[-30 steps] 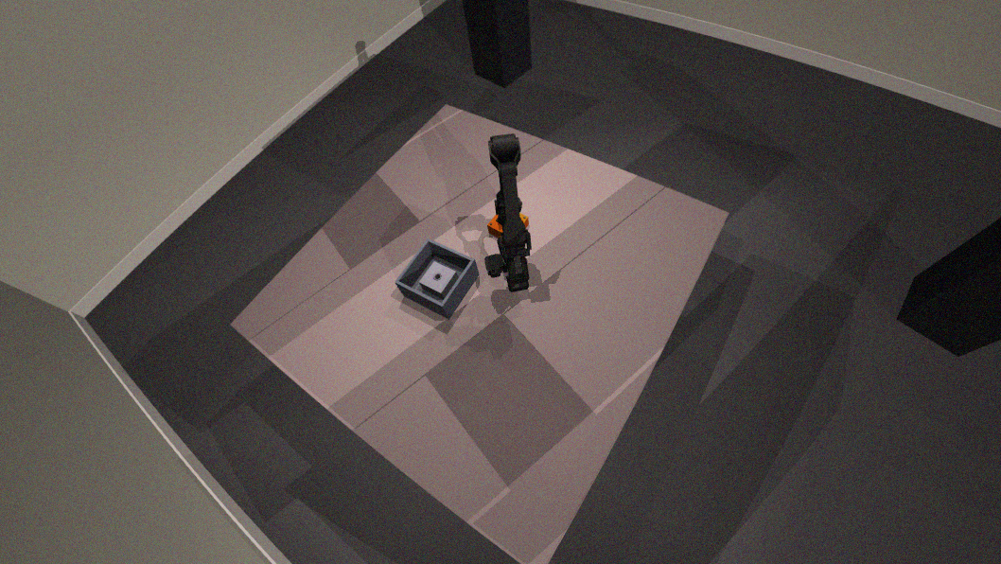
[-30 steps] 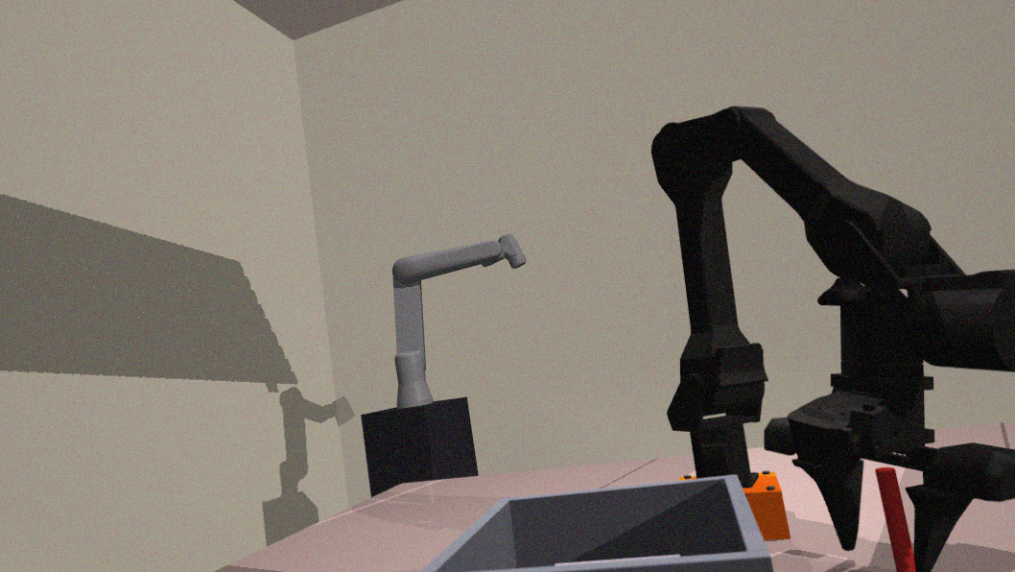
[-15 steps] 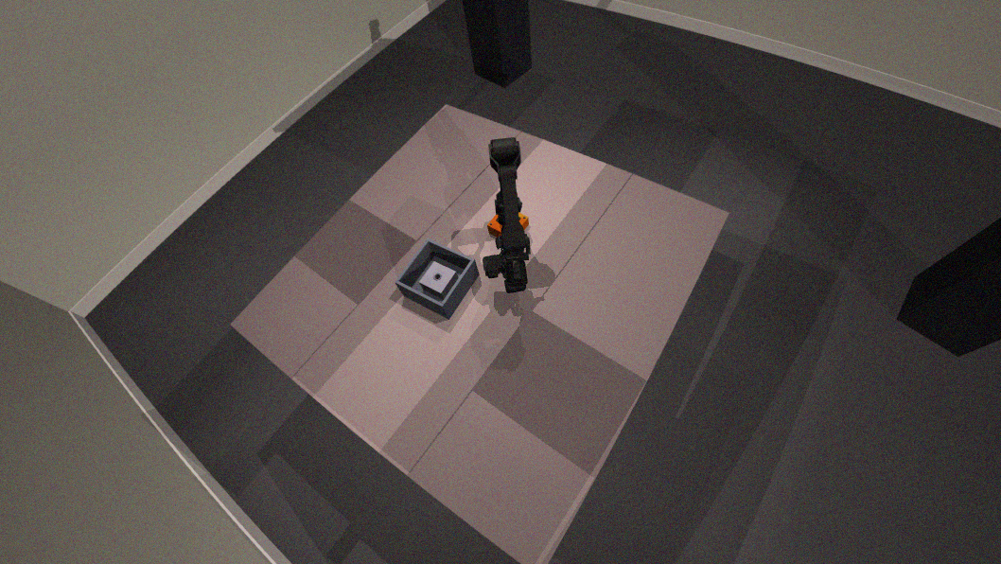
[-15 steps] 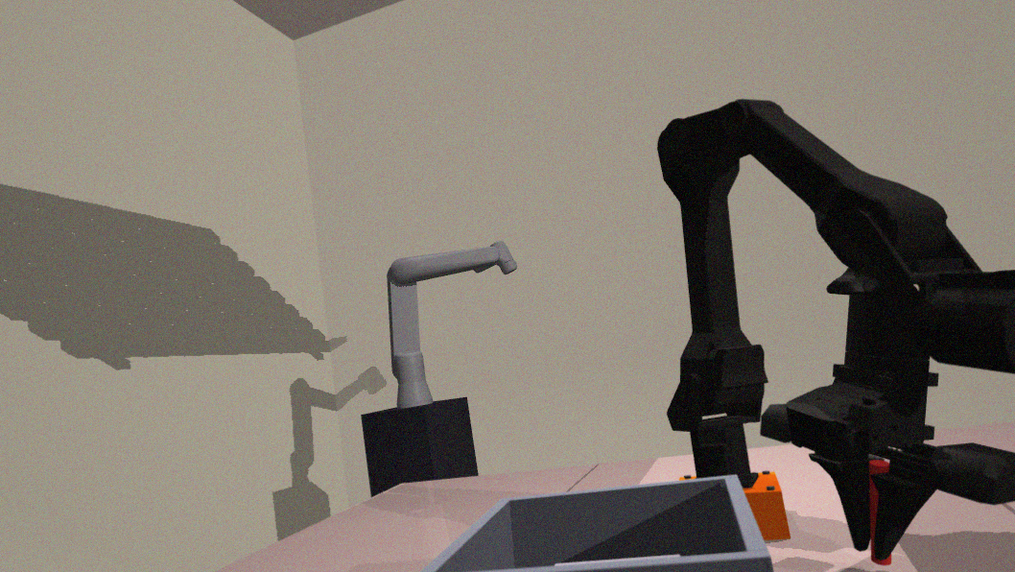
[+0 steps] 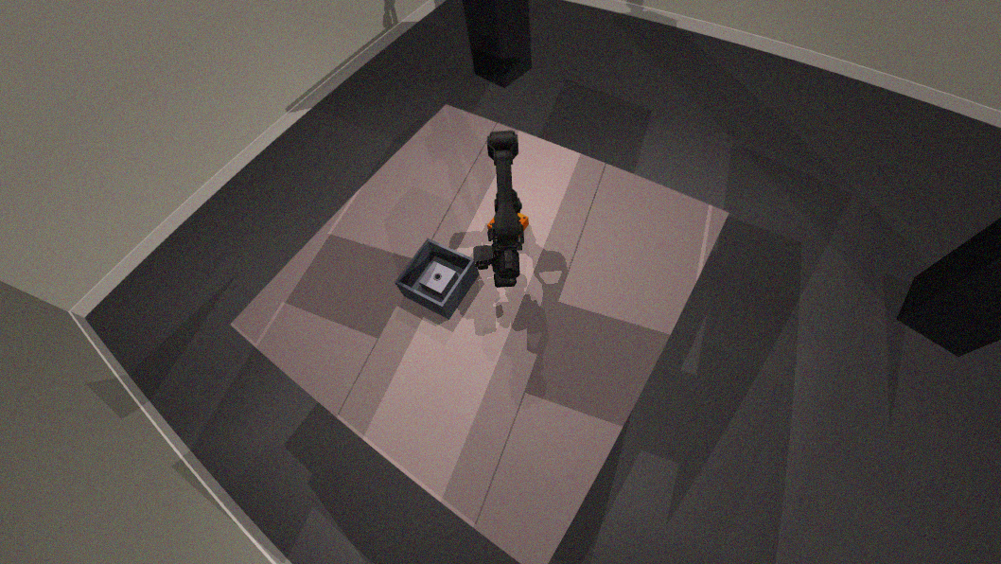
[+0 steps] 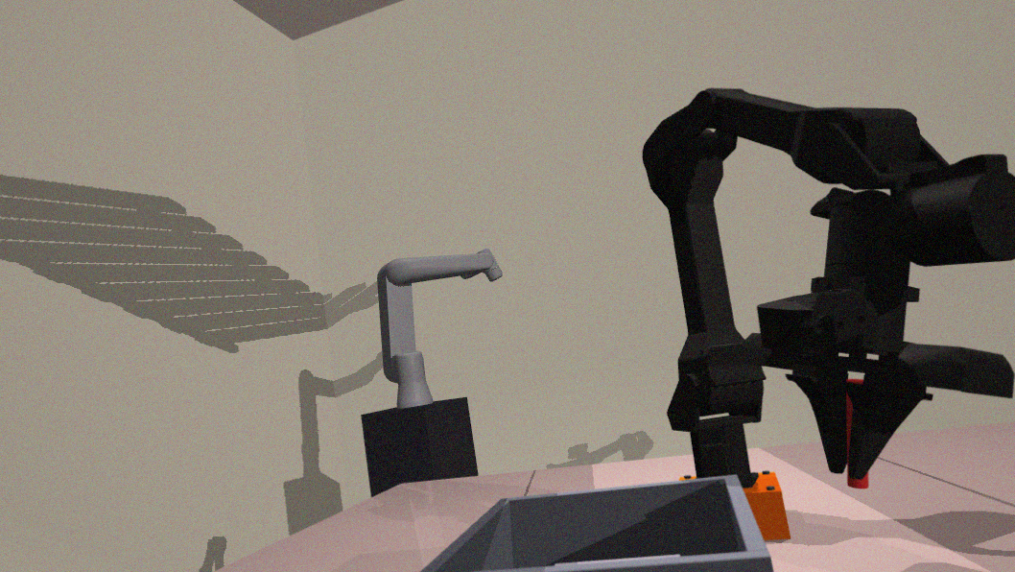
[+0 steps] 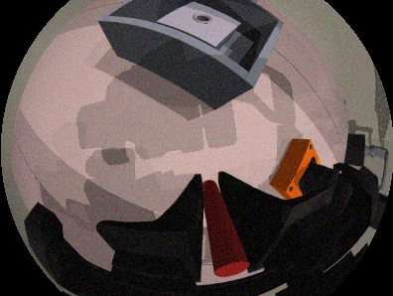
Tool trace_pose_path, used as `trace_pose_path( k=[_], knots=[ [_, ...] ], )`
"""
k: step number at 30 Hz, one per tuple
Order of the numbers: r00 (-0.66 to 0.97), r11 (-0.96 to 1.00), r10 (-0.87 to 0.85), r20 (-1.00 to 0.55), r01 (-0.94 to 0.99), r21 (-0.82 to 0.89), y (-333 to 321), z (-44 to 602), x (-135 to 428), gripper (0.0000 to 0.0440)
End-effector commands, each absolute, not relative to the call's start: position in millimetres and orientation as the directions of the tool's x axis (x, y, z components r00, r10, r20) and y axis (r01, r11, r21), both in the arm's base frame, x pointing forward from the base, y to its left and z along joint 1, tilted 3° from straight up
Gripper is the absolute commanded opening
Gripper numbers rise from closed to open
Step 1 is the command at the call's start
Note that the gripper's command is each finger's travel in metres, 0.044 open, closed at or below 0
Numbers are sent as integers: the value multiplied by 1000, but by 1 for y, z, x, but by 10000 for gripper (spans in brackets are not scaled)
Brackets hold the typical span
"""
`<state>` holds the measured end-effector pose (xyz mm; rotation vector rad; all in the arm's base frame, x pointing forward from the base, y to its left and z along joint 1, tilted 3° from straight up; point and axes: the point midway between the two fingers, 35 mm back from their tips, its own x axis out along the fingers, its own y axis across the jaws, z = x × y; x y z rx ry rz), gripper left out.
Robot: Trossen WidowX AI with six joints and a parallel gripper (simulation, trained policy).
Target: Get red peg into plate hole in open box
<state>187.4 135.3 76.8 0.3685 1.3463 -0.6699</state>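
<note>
Tool (image 6: 848,474) (image 7: 209,178) clamped on peg (image 6: 858,480) (image 7: 225,238), near upright, off the bench (image 5: 420,392) (image 6: 639,464) (image 7: 169,119). Box (image 5: 455,309) (image 6: 756,550) (image 7: 174,70) and plate hole (image 5: 437,276) (image 7: 202,18) lie toward nine o'clock in top view, twelve in wrist view. Likely next: carry over, keeping long axis vertical.

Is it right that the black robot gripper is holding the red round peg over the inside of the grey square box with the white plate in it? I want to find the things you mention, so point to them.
Not quite: the black robot gripper (image 6: 846,474) (image 7: 209,178) is holding the red round peg (image 6: 858,481) (image 7: 225,233), but beside the grey square box (image 6: 754,529) (image 7: 169,65) with the white plate (image 7: 198,24) in it, not over its inside. The wrist view shows this.
</note>
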Motion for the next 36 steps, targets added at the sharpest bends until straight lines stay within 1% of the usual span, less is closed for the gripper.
trace_pose_path(
  k=[1, 18, 27, 36],
  knots=[
    [100, 740, -239, -966, 663, -115, 130, 90, 197, 0],
    [161, 600, -284, -945, 798, -44, 82, 118, 257, 0],
    [164, 557, -300, -940, 830, -33, 47, 116, 287, 0],
    [155, 558, -289, -945, 829, -34, 13, 104, 311, 0]
  ],
)
